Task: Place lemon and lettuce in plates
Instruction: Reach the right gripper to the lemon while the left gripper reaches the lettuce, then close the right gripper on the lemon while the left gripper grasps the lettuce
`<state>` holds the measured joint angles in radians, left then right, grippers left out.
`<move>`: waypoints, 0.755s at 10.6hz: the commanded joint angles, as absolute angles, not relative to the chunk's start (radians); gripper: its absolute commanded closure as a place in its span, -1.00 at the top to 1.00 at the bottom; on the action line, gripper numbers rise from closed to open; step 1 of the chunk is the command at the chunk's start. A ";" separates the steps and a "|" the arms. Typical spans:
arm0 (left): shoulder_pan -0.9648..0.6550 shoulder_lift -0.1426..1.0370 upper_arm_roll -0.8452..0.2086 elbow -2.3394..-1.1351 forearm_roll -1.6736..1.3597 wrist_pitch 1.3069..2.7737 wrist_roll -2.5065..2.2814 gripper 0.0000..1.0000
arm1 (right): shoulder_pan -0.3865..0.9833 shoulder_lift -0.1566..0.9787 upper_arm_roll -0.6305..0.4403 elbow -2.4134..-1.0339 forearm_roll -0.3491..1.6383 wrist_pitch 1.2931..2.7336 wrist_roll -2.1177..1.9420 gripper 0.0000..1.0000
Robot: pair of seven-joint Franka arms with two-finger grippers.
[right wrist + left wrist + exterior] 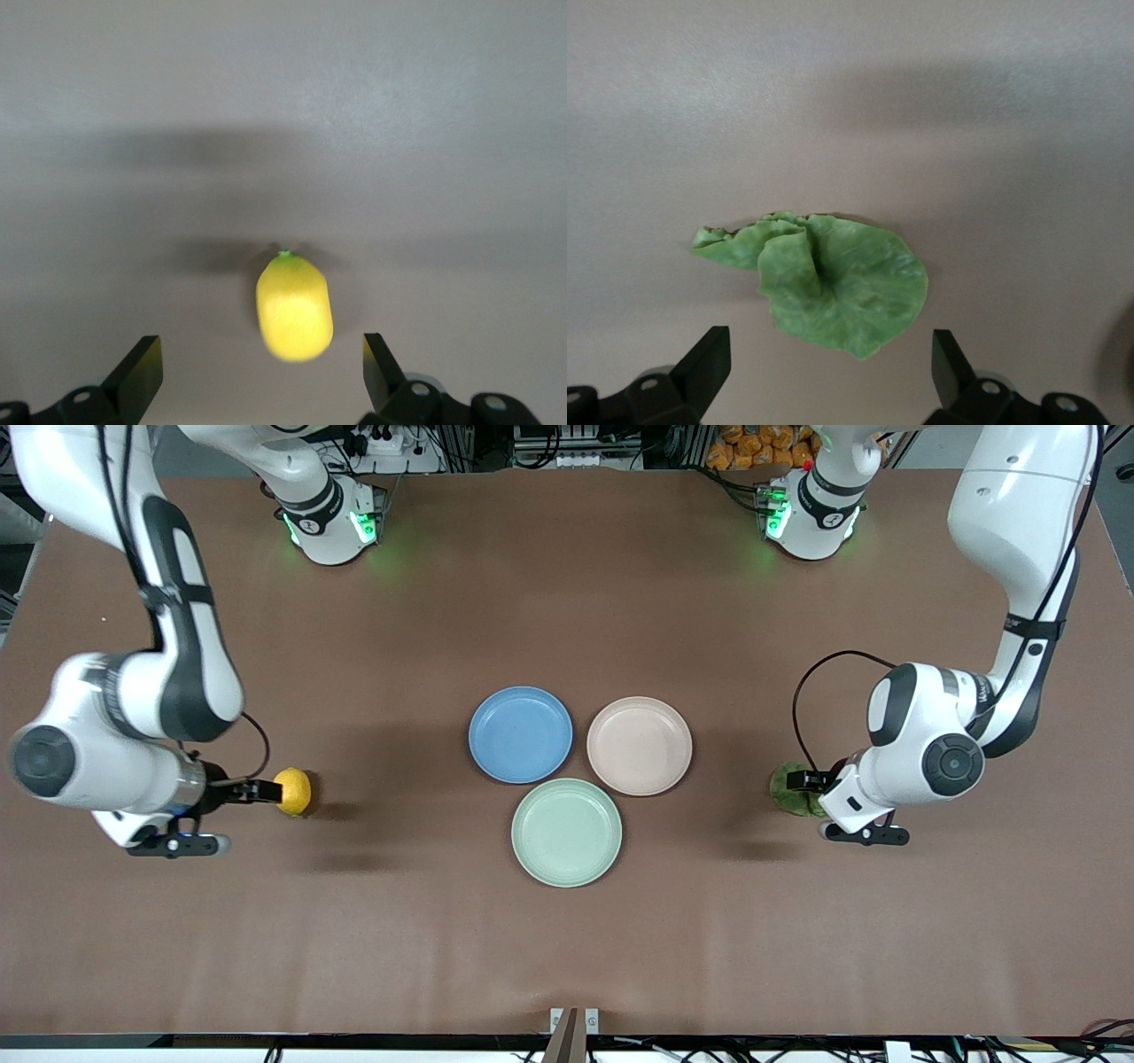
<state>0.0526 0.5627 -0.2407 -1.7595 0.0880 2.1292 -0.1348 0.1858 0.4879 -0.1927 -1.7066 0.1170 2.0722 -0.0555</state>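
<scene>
The yellow lemon [293, 791] lies on the brown table toward the right arm's end. My right gripper [255, 789] is open well above it. In the right wrist view the lemon [294, 310] lies just ahead of the gap between the spread fingers of the right gripper [261, 365], untouched. The green wrinkly lettuce [791, 788] lies toward the left arm's end, partly hidden by my left gripper [804, 781]. In the left wrist view the lettuce [833, 283] lies flat just ahead of the open left gripper [831, 356]. The blue plate [520, 734] and pinkish-beige plate [639, 745] sit side by side mid-table, both empty.
A pale mint-green plate [566, 832] sits nearer the front camera, touching the other two plates, also empty. Both arm bases stand along the table's top edge in the front view. The bare brown table [567, 957] stretches around the plates.
</scene>
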 commanded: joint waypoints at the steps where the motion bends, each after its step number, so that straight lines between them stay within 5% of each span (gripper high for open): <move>1: 0.055 0.610 -0.244 -1.752 0.110 2.163 -0.130 1.00 | 0.181 0.462 -0.176 -1.830 0.133 2.190 -0.081 1.00; 5: 0.058 0.649 -0.241 -1.750 0.165 2.163 -0.153 0.75 | 0.179 0.465 -0.175 -1.980 0.132 2.382 -0.112 1.00; 8: 0.054 0.663 -0.244 -1.750 0.262 2.163 -0.235 0.36 | 0.183 0.494 -0.172 -1.994 0.132 2.425 -0.117 1.00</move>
